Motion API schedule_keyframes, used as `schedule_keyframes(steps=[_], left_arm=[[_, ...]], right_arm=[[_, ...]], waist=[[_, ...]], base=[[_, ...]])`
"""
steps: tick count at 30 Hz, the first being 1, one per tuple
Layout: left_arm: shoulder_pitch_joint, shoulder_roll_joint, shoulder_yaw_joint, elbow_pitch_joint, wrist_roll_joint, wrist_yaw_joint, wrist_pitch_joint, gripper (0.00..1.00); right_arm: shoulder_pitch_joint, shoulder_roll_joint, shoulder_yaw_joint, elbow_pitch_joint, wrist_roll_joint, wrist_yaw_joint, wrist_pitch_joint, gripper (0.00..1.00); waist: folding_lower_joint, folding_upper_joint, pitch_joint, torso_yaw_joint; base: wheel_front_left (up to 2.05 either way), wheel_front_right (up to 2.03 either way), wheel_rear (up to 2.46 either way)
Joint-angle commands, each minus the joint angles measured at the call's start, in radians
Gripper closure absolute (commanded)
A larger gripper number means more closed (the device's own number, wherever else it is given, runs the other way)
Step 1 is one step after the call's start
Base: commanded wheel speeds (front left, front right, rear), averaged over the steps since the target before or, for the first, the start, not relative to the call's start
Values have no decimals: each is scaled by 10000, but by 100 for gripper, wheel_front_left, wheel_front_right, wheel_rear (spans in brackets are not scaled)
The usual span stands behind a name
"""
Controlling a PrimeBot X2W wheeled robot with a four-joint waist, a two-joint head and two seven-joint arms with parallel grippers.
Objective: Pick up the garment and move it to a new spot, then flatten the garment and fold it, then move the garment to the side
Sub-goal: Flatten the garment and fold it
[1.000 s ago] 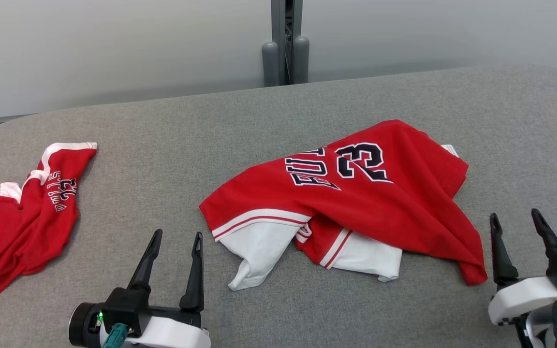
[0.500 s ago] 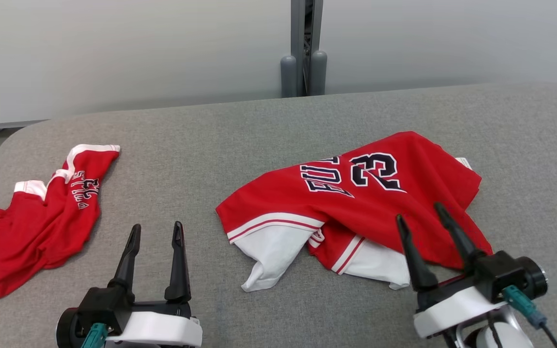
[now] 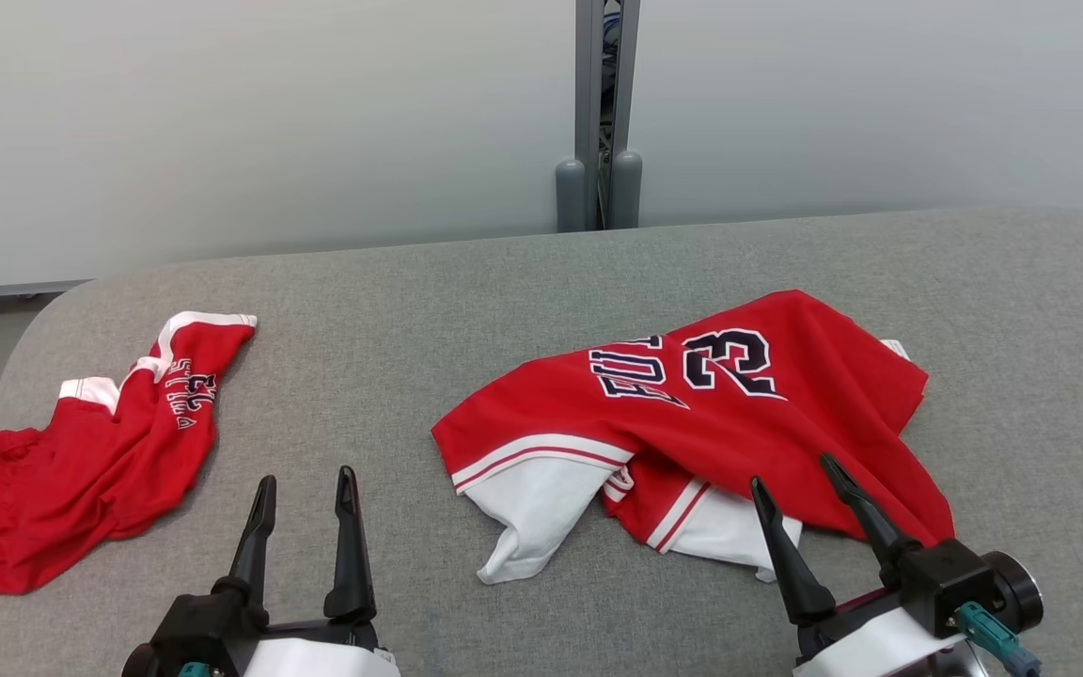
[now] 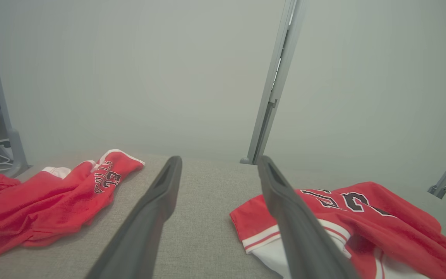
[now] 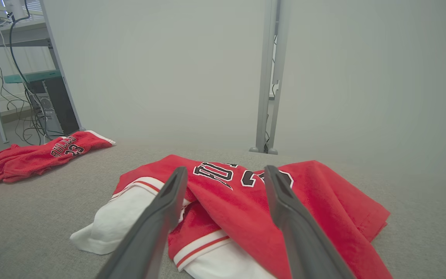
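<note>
Beside crumpled red garment (image 3: 692, 423): right hand (image 3: 791, 470) spread wide, holding nothing.

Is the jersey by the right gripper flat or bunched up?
Bunched up: the jersey lies crumpled on the table, red body draped over its white parts with uneven wrinkles.

Pale grey wall panels (image 3: 269, 122) join at a metal post (image 3: 598, 103) behind.
</note>
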Motion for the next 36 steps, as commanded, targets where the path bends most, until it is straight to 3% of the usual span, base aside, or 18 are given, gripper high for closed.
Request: schedule_keyframes(steps=[1, 22, 36], left_arm=[[60, 31, -1, -62, -130, 75, -15, 0], [-37, 33, -405, 911, -160, -501, -15, 0], [-1270, 55, -1683, 3824, -158, -1473, 647, 0]], right_arm=[[126, -56, -40, -11, -13, -3, -52, 0], [53, -54, -29, 64, 100, -3, -53, 0], [-52, -54, 21, 12, 119, -3, -52, 0]], waist=[[-1, -1, -29, -17], [-1, -1, -106, -68], [-1, -1, 298, -178]], base=[[0, 0, 0], [0, 0, 0], [0, 0, 0]])
